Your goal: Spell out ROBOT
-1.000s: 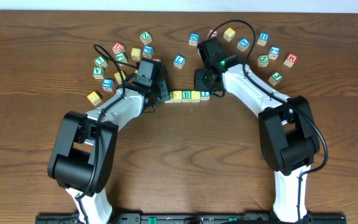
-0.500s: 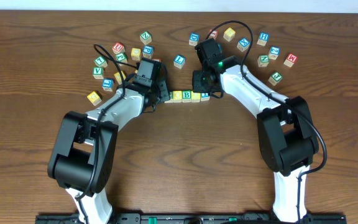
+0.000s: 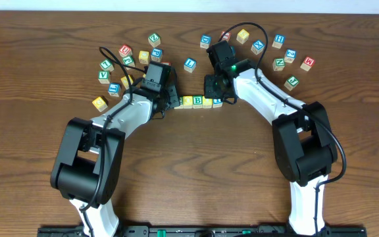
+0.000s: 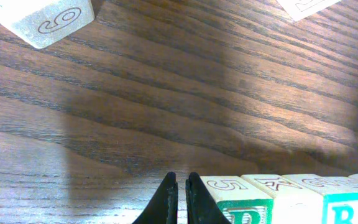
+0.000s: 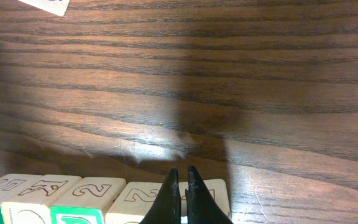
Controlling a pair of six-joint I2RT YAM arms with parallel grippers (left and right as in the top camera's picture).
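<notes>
Right arm [image 3: 258, 92] leftward; block numerals [image 5: 95, 188] wrist-only.

block lettered B [image 3: 197, 101], block numbered 5 [image 4: 232, 186]

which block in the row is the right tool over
The blue-lettered block at the row's right end: the shut right tool sits directly over it, clear of the other four.

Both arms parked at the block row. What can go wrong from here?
1. Left gripper, shut, sits tight beside the end block of the row; a sideways drift would likely shove it crooked.
2. Right gripper, shut, hangs low at the opposite end block; pulling away off-line might drag it.
</notes>
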